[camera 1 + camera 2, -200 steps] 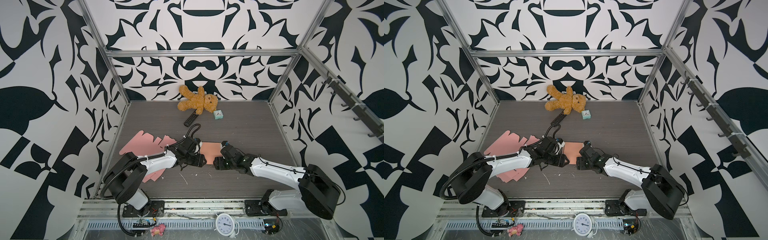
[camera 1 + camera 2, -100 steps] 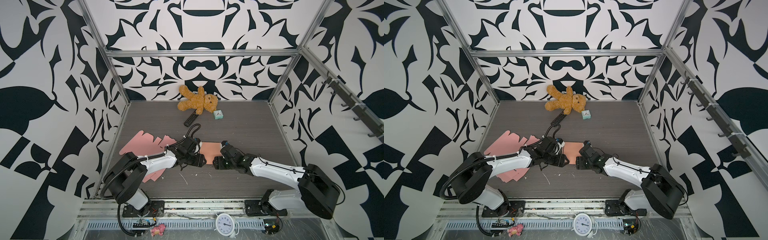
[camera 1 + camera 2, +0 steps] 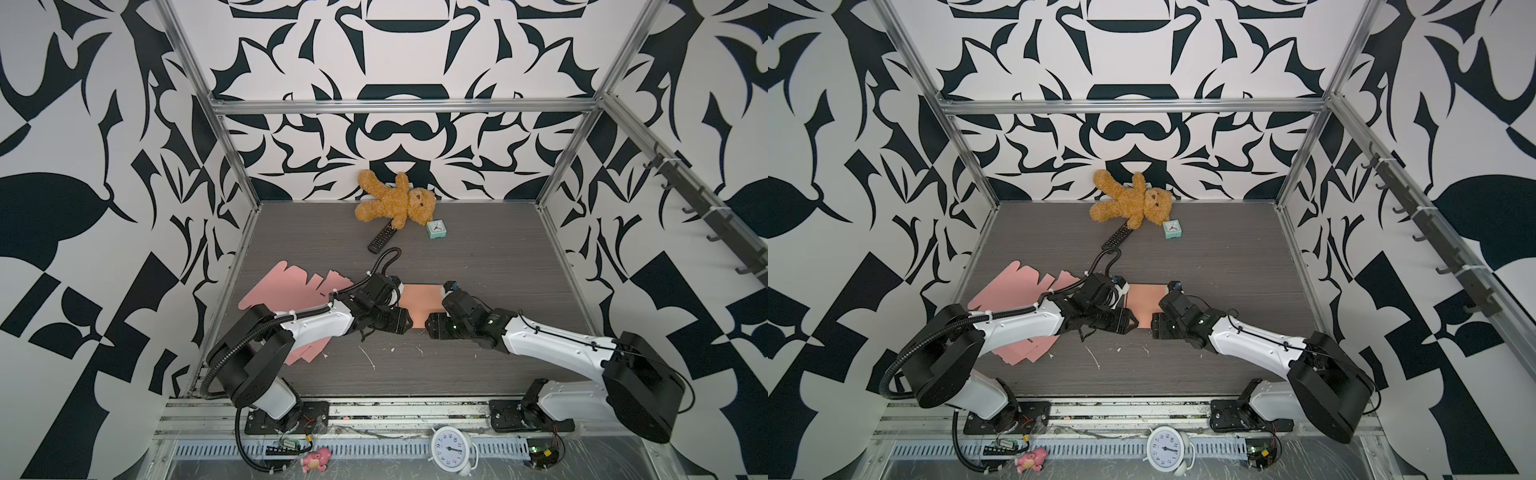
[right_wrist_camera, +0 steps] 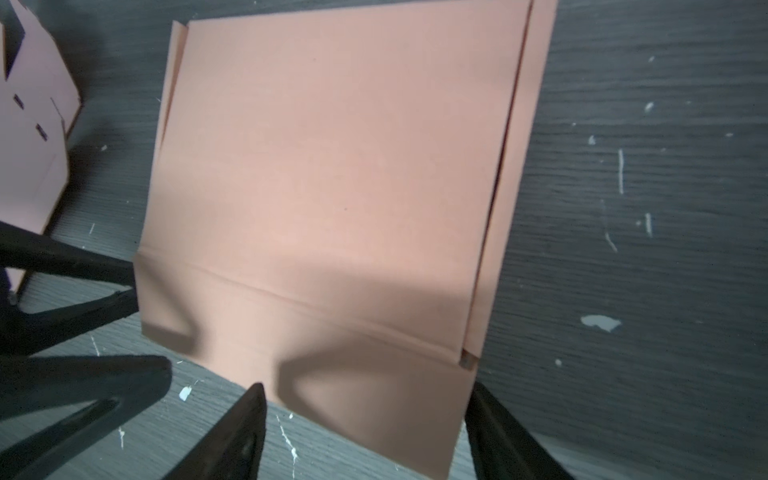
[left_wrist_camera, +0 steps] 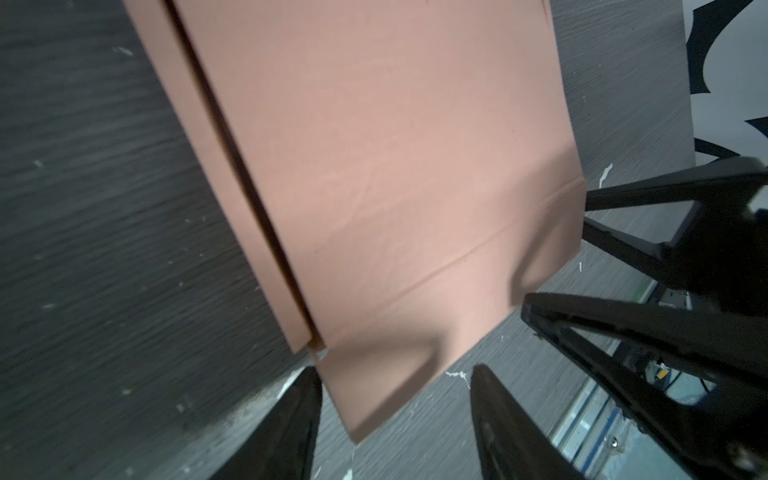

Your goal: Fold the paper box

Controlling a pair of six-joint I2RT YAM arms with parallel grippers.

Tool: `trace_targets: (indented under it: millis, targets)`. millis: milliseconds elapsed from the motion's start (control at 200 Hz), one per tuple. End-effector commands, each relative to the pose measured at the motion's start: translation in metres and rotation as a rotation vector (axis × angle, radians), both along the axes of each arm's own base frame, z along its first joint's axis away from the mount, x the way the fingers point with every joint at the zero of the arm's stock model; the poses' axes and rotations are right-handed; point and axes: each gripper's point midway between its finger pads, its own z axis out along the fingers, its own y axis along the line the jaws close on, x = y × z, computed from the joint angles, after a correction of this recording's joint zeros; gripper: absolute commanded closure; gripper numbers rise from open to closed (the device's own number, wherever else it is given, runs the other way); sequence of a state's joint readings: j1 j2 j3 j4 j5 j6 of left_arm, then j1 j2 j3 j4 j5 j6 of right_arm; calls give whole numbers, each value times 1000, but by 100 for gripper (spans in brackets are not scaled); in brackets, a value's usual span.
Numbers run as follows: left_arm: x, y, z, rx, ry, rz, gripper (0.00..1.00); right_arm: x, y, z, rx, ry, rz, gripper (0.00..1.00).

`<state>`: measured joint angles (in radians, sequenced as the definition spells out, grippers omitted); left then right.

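The paper box [image 3: 419, 301] lies flattened in the middle of the table [image 3: 498, 257], between the two arms, with folded layers showing along its sides; a creased strip along its near edge is not yet turned up; the left gripper [image 5: 392, 374] sits at one near corner and the right gripper [image 4: 368, 388] at the other, each with jaws spread astride that strip and pinching nothing; they are probably set there to lift the strip evenly from both ends; spare pink sheets [image 3: 286, 286] lie by the left arm, apart from the box.
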<state>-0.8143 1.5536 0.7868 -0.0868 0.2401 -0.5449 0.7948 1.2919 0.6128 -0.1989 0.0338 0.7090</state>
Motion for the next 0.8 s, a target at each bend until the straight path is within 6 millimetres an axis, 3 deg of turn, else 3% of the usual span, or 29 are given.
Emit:
trace_targets:
  millis: [0, 400, 795]
  targets:
    - [-5, -3, 9, -32, -6, -14, 39, 1, 9, 11, 42, -25, 5, 23]
    - [-7, -3, 17, -40, -13, -16, 37, 0, 7, 19, 42, -41, 3, 21]
    - [-5, -3, 9, -19, -3, -13, 38, 0, 0, 7, -12, -35, -6, 20]
